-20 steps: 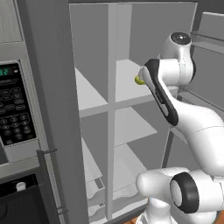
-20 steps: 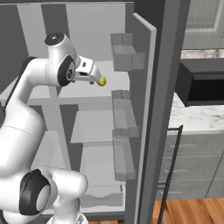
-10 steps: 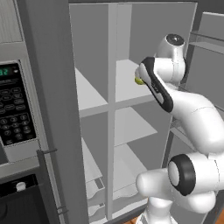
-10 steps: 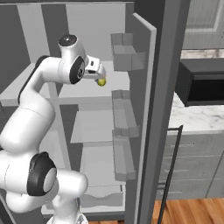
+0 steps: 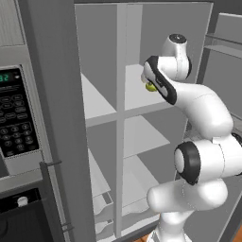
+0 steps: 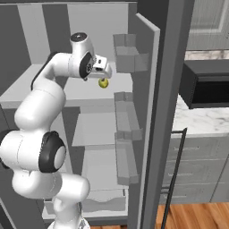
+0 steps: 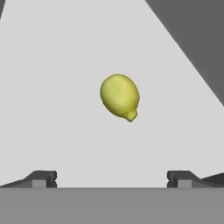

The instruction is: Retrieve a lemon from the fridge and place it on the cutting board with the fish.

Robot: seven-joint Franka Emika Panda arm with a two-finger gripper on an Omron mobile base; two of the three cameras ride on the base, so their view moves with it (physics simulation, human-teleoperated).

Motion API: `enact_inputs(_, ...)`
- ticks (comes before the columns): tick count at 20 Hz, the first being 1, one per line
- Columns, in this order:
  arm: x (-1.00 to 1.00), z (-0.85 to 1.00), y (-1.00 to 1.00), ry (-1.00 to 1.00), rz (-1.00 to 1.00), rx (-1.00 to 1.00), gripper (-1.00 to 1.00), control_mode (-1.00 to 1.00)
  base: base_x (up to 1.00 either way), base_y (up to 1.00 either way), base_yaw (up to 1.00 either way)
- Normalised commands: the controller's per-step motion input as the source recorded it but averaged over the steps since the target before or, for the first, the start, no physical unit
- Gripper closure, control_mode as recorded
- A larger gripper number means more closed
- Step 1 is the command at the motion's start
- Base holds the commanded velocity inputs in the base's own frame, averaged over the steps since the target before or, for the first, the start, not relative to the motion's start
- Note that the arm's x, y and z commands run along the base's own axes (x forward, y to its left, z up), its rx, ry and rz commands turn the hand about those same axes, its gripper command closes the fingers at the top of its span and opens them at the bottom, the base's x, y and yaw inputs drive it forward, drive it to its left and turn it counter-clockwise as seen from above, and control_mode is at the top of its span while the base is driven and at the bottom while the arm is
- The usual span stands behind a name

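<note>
The arm reaches into the open fridge (image 6: 147, 53), its hand poised above the upper shelf (image 5: 101, 101). The lemon (image 7: 120, 96) lies alone on that pale shelf, directly ahead of the gripper (image 7: 111, 178) and apart from it; in the right base view the lemon (image 6: 103, 83) sits just below the hand. The jaws stand spread wide, one dark tip on either side of the fruit's line, and nothing is between them. This spacing suits a top-down pinch: the tips can pass either side of the fruit before closing. The grasp is judged not yet begun.

The lemon is yellow-green, ovoid, with a small nipple at one end that points toward the lower right of the hand view; its skin looks smooth and matte. Being rounded, it may roll if nudged off-centre. The shelves are flat, pale grey and featureless, divided by a vertical post (image 5: 120, 118). Boxy grey bins (image 6: 127, 56) hang on the inner face of the door. To the left, a microwave (image 5: 16, 118) shows a dark keypad. To the right, a marble-patterned counter (image 6: 201, 118) tops grey cabinets.
</note>
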Motion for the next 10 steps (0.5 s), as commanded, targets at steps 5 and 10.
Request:
enact_inputs(5, 0.29, -0.15, -0.03, 0.03, 0.0, -0.01, -1.0, -1.0, 0.0, 0.0, 0.0)
enact_inputs(10, 0.41, -0.29, -0.14, 0.05, 0.0, -0.01, -1.0, -1.0, 0.0, 0.0, 0.0)
